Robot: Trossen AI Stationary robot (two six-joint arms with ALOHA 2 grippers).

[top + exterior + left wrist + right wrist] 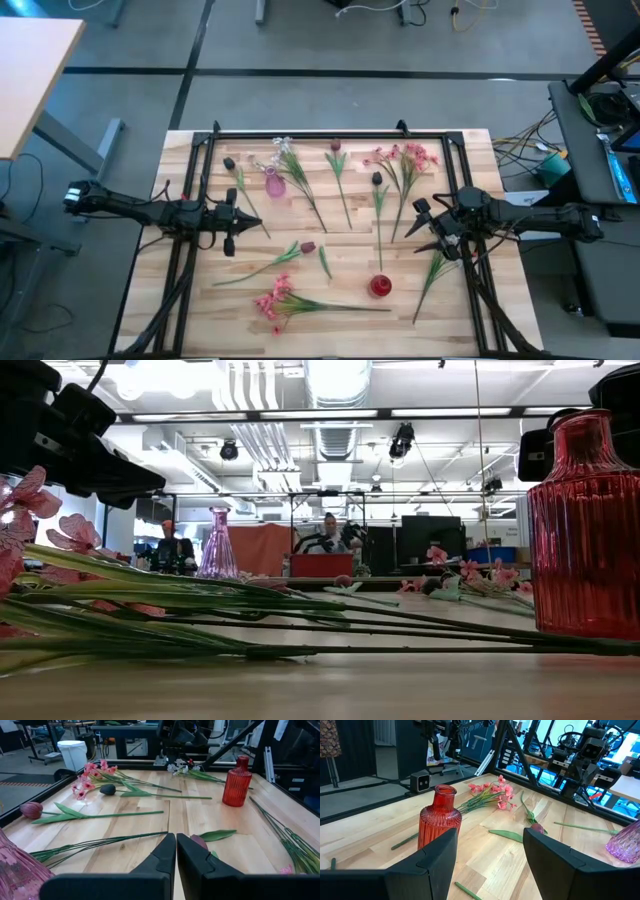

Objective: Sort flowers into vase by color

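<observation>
The flowers lie flat and scattered on the wooden table [200, 300]. Dark maroon tulips [336, 147] [307, 246] are among them, with pink sprays at the far right [405, 158] and near the front [275, 300]. A whitish spray [285, 150] lies beside the pink glass vase [272, 183]. The red glass vase [380, 287] stands upright near the front. My left gripper [232, 222] hovers shut at the table's left, above the wood [176, 845]. My right gripper [425, 222] hovers open at the table's right, with nothing between its fingers [490, 834].
A black frame [330, 131] runs along the table's far and side edges. A loose green leaf [324, 262] lies mid-table, and a bundle of green stems [432, 272] lies under the right arm. Bare wood shows in the middle front. Beyond the table stand desks and equipment.
</observation>
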